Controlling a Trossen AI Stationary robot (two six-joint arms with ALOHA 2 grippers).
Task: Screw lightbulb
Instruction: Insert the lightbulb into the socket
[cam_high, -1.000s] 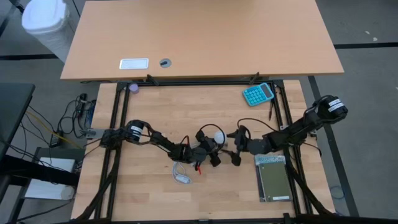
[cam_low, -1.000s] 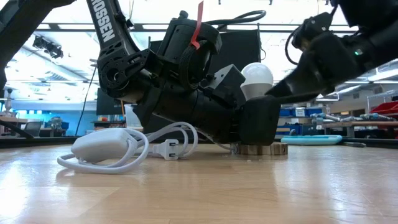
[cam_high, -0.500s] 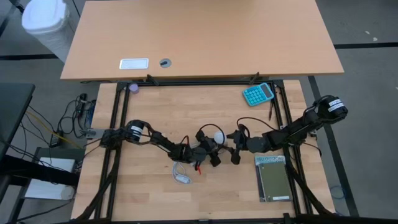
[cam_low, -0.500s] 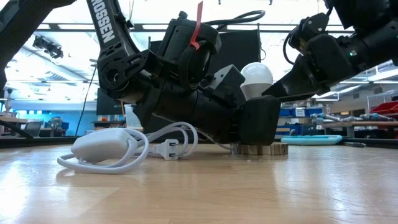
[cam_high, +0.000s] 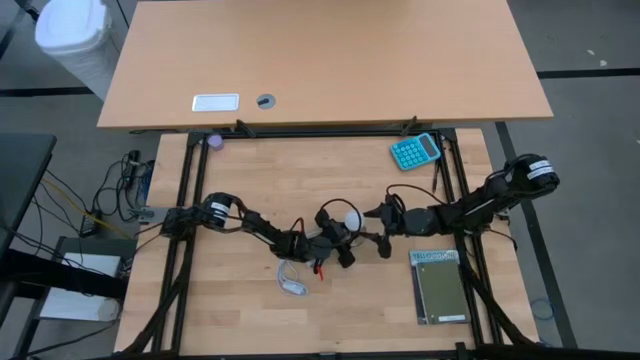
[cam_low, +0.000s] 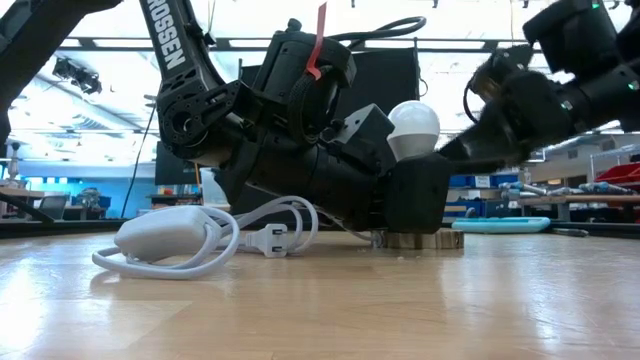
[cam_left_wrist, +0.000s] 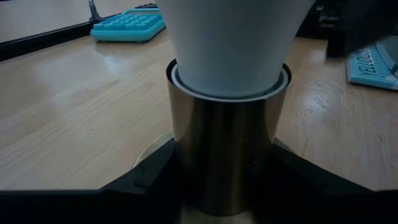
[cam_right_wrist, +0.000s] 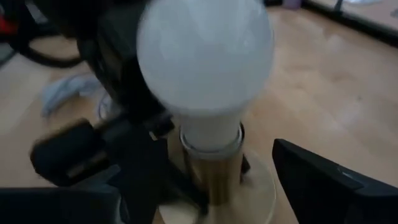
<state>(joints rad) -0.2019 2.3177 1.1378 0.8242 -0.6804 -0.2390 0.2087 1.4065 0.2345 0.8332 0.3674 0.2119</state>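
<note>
The left arm was stretched low across the bench from its left side, and the left claw was clamped on the brass-coloured socket stem just under the lightbulb, at mid-bench. The right arm was reached in from the right side, bent at the elbow, and the right claw was placed just beside the lightbulb with its fingers set apart and nothing between them. In the high view the lightbulb was seen only as a small white dot between the two claws, with a white cable and adapter lying just in front of the left arm, a teal calculator well apart toward the far right, and a green book near the right arm. The low view showed what the overhead one could not: the lightbulb stood upright above a round wooden disc, with the bulk of the left arm leaning down against it and the right arm reaching in beside the glass. In the left wrist view the stem was seen gripped between the dark fingers, with the white neck of the lightbulb seated in its rim. In the right wrist view the lightbulb was seen above the stem and disc, with one dark finger of the right claw standing clear to the side.
</note>
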